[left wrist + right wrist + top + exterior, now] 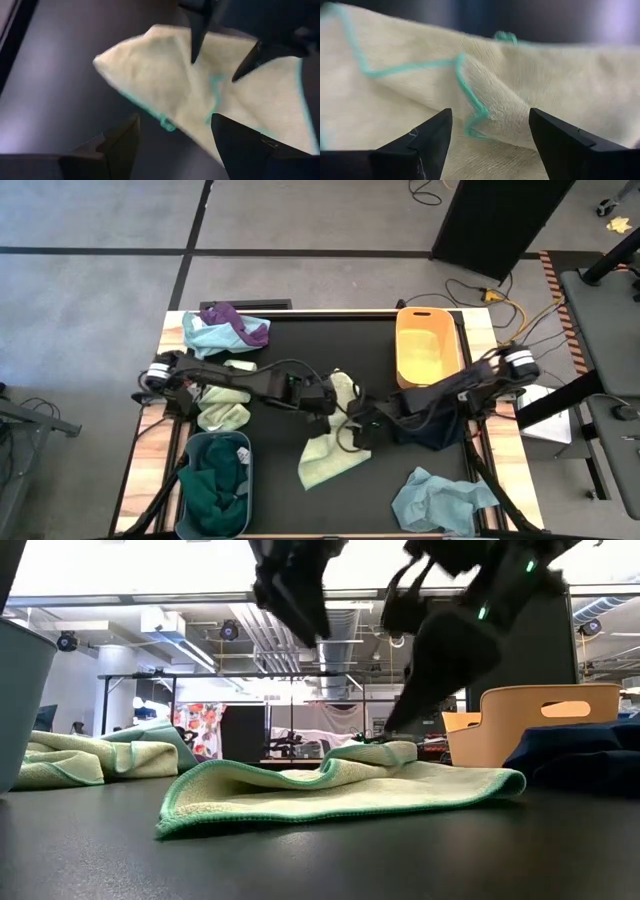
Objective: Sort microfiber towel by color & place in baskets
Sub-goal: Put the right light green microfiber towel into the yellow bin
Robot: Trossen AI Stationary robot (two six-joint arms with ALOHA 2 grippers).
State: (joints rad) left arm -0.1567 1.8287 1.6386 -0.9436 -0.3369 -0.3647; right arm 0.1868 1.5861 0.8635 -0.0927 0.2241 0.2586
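Note:
A pale yellow-green towel [325,460] with a teal hem lies rumpled on the black mat at mid-table, one fold raised [365,752]. My left gripper [328,398] hovers open above its far end, well clear of it in the low view [295,615]; the towel fills only part of the left wrist view [165,80]. My right gripper [358,428] is open and low over the raised fold, a finger on each side of the teal-edged ridge [470,110]. It also shows in the left wrist view [215,70]. My right gripper comes at the towel's raised fold [470,110] slanting down from the table's right. Its open fingers [425,145] stand either side of the ridge. I cannot tell whether they touch the cloth.
A teal basket [190,455] holding dark green towels sits at the near left, and a yellow basket [428,345] at the far right. Purple and light blue towels [228,330] lie far left, light green ones [225,408] left, a navy one [430,432] under the right arm, and a light blue one [440,500] near right.

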